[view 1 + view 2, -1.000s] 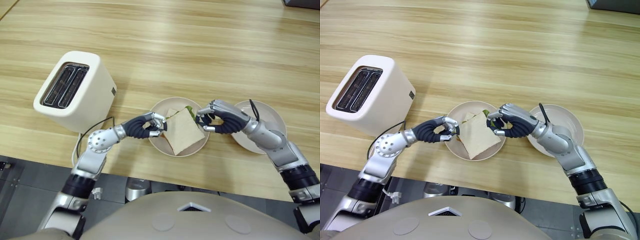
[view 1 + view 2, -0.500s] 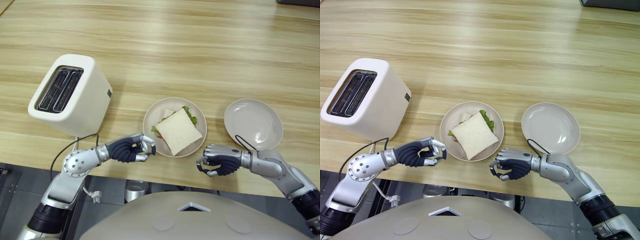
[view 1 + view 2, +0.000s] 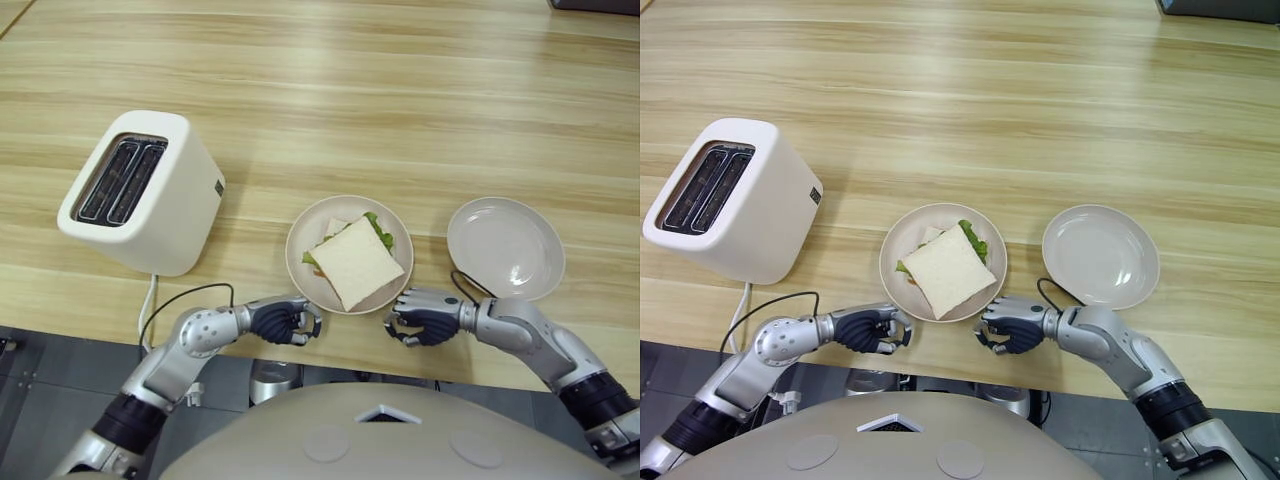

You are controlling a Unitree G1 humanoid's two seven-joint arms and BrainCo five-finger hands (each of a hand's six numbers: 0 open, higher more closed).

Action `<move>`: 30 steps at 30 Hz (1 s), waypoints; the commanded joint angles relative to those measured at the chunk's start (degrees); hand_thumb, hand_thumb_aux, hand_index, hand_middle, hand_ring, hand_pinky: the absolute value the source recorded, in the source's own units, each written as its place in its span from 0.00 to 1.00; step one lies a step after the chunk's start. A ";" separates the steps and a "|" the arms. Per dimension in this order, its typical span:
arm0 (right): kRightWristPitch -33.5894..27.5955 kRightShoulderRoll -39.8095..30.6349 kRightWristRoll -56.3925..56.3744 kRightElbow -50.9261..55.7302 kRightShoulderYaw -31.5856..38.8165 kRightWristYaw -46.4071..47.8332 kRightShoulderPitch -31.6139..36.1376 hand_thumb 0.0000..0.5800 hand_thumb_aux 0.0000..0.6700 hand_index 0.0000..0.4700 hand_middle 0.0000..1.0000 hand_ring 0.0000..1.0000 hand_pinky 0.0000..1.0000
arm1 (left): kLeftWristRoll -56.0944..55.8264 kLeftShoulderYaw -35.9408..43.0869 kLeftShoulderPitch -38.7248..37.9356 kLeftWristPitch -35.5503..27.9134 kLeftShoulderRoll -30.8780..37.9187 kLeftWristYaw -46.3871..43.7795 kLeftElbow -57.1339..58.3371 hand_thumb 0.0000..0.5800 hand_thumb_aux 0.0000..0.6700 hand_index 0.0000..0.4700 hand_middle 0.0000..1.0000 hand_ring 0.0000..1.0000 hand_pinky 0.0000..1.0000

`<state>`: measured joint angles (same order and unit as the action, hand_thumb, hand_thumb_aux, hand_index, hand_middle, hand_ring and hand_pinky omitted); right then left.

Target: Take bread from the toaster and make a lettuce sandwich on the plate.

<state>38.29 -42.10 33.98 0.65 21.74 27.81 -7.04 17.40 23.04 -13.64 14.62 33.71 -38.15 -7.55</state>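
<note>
Toaster [image 3: 140, 190] left; sandwich [image 3: 355, 262] on plate [image 3: 304, 236] centre; second plate [image 3: 505, 247] right.

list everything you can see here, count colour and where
table: one, light wood, under everything
toaster: one, cream, left side of the table, slots dark
cord: one, white, from the toaster over the near edge
sandwich plate: one, beige, centre near the front edge
sandwich: one, white bread, on that plate
lettuce: some, green, sticking out between the slices
empty plate: one, pale grey, right of the sandwich plate
dark object: one, black, far right corner, cut off
left hand: one, dark and silver, curled, near edge left of the sandwich plate
right hand: one, dark and silver, curled, near edge right of it
</note>
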 commanded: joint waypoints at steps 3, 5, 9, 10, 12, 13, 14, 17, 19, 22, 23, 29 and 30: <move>-2.56 3.52 4.53 3.98 0.63 -3.99 4.23 1.00 1.00 0.98 1.00 1.00 1.00 | 4.08 0.76 3.75 -1.12 -3.25 5.13 5.48 1.00 1.00 0.98 1.00 1.00 1.00; -3.14 4.68 5.84 5.68 0.95 -5.20 6.33 1.00 1.00 0.98 1.00 1.00 1.00 | 5.00 0.19 5.39 -2.00 -4.44 7.27 7.27 1.00 1.00 0.98 1.00 1.00 1.00; -4.36 7.45 8.55 11.46 2.40 -7.35 13.04 1.00 1.00 0.98 1.00 1.00 1.00 | 6.03 -0.42 9.85 -3.85 -6.83 10.74 11.98 1.00 1.00 0.98 1.00 1.00 1.00; -4.49 8.17 9.22 13.47 2.93 -7.89 15.04 1.00 1.00 0.98 1.00 1.00 1.00 | 5.99 -0.50 11.12 -4.16 -7.47 11.36 13.20 1.00 1.00 0.98 1.00 1.00 1.00; -4.41 9.59 9.83 17.48 4.03 -8.76 18.71 1.00 1.00 0.98 1.00 1.00 1.00 | 5.89 -0.66 13.66 -4.49 -8.79 12.50 15.93 1.00 1.00 0.98 1.00 1.00 1.00; -4.14 10.20 10.47 19.58 4.77 -9.38 20.71 1.00 1.00 0.98 1.00 1.00 1.00 | 5.90 -0.72 14.94 -4.61 -9.37 13.03 17.34 1.00 1.00 0.98 1.00 1.00 1.00; -3.93 10.85 10.93 21.69 5.36 -10.08 22.68 1.00 1.00 0.98 1.00 1.00 1.00 | 5.94 -0.76 16.41 -4.65 -9.97 13.50 19.00 1.00 1.00 0.98 1.00 1.00 1.00; -3.05 13.88 11.64 30.39 7.05 -11.84 30.85 1.00 1.00 0.98 1.00 1.00 1.00 | 5.83 -1.16 22.46 -4.72 -12.16 14.88 25.63 1.00 1.00 0.98 1.00 1.00 1.00; -2.58 16.07 12.06 37.10 8.12 -13.44 36.32 1.00 1.00 0.98 1.00 1.00 1.00 | 5.92 -1.22 26.85 -4.15 -13.56 16.01 31.16 1.00 1.00 0.98 1.00 1.00 1.00; -2.80 19.50 13.89 48.41 10.14 -17.46 44.52 1.00 1.00 0.98 1.00 1.00 1.00 | 6.00 -1.48 34.90 -2.72 -16.14 18.53 41.67 1.00 1.00 0.98 1.00 1.00 1.00; -2.90 20.57 14.30 52.22 10.76 -19.04 46.87 1.00 1.00 0.98 1.00 1.00 1.00 | 6.19 -1.38 37.71 -1.94 -17.02 19.50 45.53 1.00 1.00 0.98 1.00 1.00 1.00; -4.84 25.20 15.12 65.93 11.99 -31.69 56.06 1.00 1.00 0.98 0.77 0.77 0.77 | 4.89 -3.54 50.46 3.85 -21.80 28.17 64.50 0.95 0.77 0.76 0.00 0.00 0.00; -4.54 25.27 14.76 66.10 11.63 -33.76 56.34 1.00 1.00 0.98 0.46 0.46 0.46 | 4.72 -4.07 51.12 4.88 -22.12 29.78 65.60 0.37 0.21 0.20 0.00 0.00 0.00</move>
<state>34.02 -17.03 48.73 64.96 33.11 -1.85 48.65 22.65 20.05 37.13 18.09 11.94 -11.35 53.89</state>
